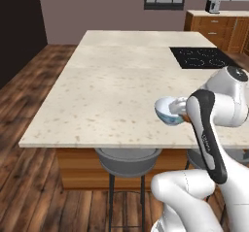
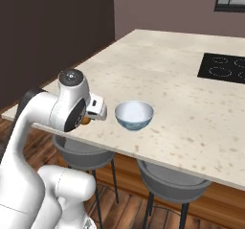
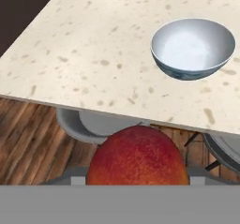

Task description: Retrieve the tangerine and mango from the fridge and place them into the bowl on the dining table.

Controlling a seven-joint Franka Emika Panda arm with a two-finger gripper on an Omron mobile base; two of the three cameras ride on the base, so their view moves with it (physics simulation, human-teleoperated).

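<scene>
Gripper (image 2: 97, 109) clamped on mango (image 3: 137, 156) w/ bowl (image 3: 193, 48) just ahead of jaws (empty) on dining table (image 3: 93, 54) near its edge.

Mango (image 3: 138, 156) bottom and gripper fingertips behind lower band.

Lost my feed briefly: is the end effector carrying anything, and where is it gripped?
Yes, the mango sits in the end effector, apparently gripped across its sides; the contact points are hidden. The bowl is empty.

Red-orange mango (image 3: 138, 155) apparently held off the dining table (image 3: 93, 54) edge, white bowl (image 3: 193, 48) upright, empty, near that edge
</scene>
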